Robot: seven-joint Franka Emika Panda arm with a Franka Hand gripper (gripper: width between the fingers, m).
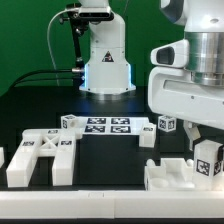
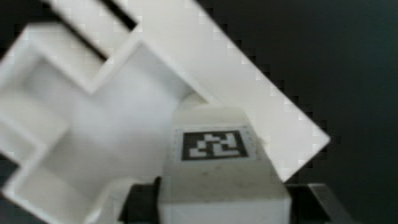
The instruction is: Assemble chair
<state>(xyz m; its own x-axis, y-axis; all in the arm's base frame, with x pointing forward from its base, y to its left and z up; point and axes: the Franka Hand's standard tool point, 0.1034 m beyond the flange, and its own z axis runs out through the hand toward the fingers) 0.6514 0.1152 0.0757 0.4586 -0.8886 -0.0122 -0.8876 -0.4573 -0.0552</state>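
Observation:
My gripper (image 2: 231, 205) is shut on a white chair block (image 2: 221, 175) whose upper face carries a square tag. Both dark fingers (image 2: 160, 205) press against the block's sides. Under it in the wrist view lies a larger white chair panel (image 2: 80, 100) with raised ribs. In the exterior view the gripper (image 1: 207, 162) hangs low at the right edge, with the tagged block (image 1: 209, 160) between its fingers. It is just above and beside a white chair part (image 1: 168, 173) at the front right. Whether the block touches that part is hidden.
A white chair frame (image 1: 45, 158) with crossed bars lies at the exterior view's left. The marker board (image 1: 105, 125) lies mid-table, with small tagged chair pieces (image 1: 165, 124) at its ends. The arm's base (image 1: 107, 65) stands behind it. Black cables run at the back left.

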